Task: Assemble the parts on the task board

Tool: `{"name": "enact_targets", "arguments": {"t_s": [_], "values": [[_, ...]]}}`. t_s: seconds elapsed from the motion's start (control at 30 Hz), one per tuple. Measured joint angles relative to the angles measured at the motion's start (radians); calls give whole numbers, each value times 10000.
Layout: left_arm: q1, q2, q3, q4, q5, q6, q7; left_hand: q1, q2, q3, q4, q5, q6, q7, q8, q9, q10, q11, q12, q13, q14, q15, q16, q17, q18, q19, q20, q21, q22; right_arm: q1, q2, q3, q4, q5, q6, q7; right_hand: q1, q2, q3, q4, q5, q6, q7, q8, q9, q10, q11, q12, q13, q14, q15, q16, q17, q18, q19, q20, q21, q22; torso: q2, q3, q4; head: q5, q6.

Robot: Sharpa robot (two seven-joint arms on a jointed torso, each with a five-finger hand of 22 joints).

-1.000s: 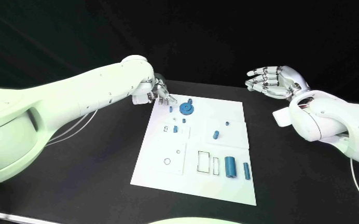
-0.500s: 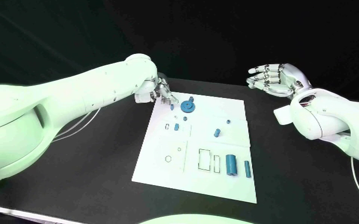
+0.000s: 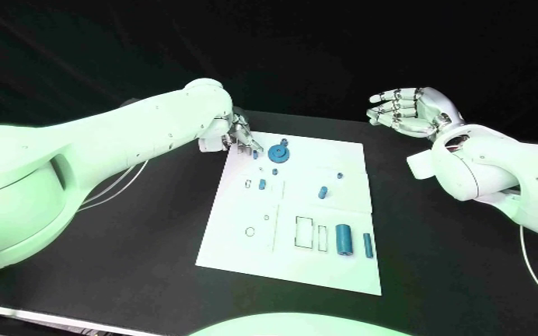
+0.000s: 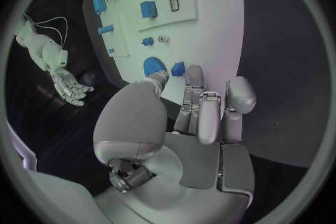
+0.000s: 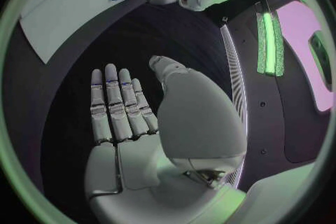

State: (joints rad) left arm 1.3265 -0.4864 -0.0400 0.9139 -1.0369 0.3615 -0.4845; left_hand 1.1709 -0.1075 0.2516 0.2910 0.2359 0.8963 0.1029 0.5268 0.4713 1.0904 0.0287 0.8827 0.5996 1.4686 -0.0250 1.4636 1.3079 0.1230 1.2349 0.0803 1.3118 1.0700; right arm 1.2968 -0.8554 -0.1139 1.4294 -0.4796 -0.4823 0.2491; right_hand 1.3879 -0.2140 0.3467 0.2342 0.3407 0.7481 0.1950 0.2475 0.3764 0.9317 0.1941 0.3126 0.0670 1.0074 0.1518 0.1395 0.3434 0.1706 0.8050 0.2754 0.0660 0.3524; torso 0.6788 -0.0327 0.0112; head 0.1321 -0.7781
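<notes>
The white task board (image 3: 294, 262) lies in the middle of the black table. At its far left corner a blue round disc (image 3: 279, 155) stands beside a small blue piece (image 3: 256, 154). My left hand (image 3: 238, 140) hovers at that corner with bent fingers (image 4: 194, 81), their tips right next to the small blue piece (image 4: 178, 69) and the disc (image 4: 153, 65); I cannot tell if they touch. Nothing is in its grasp. My right hand (image 3: 409, 114) is raised to the right of the board, its palm bare and its fingers (image 5: 115, 98) stretched out.
More blue parts lie on the board: a short peg (image 3: 263, 184), another (image 3: 323, 192), a thick cylinder (image 3: 344, 238) and a thin rod (image 3: 368, 245) near the front right. Outlined slots (image 3: 305, 232) sit beside them. Bare black table surrounds the board.
The whole picture has shifted slightly, so the camera moved. The left hand has moved slightly relative to the board; the right hand keeps its place.
</notes>
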Motion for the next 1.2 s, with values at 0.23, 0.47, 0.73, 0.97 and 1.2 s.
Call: {"name": "enact_targets", "arguments": {"t_s": [0.23,0.47,0.73,0.97,1.2], "values": [[-23,24,-4,-42,-4,-22,17,225,84,112,0,0,30,-30,0,-14,37,-37,40,-13,-36,-35,27,-1,1,35,-35,38,61,0,6,0,-3,10,4,1,3,-3,0,0,41,0,0,0,-10,0,0,0,-7,0,0,-1,-22,1,0,0,0,-30,-6,-1,3,-34,-72],[-28,32,-4,-60,-3,-32,49,569,90,262,-14,-1,86,-46,-50,-13,36,-36,39,-24,-36,-35,26,-1,1,35,-35,38,78,0,18,0,-22,16,21,-20,3,-3,0,1,41,0,0,-40,-25,-37,36,0,-12,0,0,-38,-56,0,-35,36,0,-85,-14,0,13,-38,-99],[-29,43,-3,-39,6,-23,108,1266,-2,571,-127,-1,229,-157,-51,10,145,-145,80,-36,-37,-107,93,-2,1,80,-80,74,147,-1,25,0,-43,22,45,-40,-39,35,-1,1,41,0,0,-39,-24,-36,36,-39,-15,0,0,-38,-69,-1,-35,36,0,-106,-17,4,13,-56,-119],[-30,11,-4,4,69,-30,169,2229,-83,1567,-527,-101,338,-270,70,39,781,-257,769,777,-19,-272,155,-2,-158,198,-198,196,353,-1,26,0,-50,26,62,-50,-76,-4,-29,-27,41,0,0,-39,-34,-36,36,-39,-20,0,0,-38,-78,-1,-35,36,0,-120,-17,12,9,-47,-127],[-33,-135,11,137,270,-96,188,2403,-228,2115,-15,-156,258,-265,71,39,1127,-271,1131,1310,-34,-287,194,-3,-159,309,-227,310,594,-2,32,0,-61,28,76,-57,-76,-4,-29,-27,40,1,0,-39,-34,-36,36,-39,-19,0,0,-38,-88,-1,-34,35,0,-133,-16,14,20,-71,-128]]}}
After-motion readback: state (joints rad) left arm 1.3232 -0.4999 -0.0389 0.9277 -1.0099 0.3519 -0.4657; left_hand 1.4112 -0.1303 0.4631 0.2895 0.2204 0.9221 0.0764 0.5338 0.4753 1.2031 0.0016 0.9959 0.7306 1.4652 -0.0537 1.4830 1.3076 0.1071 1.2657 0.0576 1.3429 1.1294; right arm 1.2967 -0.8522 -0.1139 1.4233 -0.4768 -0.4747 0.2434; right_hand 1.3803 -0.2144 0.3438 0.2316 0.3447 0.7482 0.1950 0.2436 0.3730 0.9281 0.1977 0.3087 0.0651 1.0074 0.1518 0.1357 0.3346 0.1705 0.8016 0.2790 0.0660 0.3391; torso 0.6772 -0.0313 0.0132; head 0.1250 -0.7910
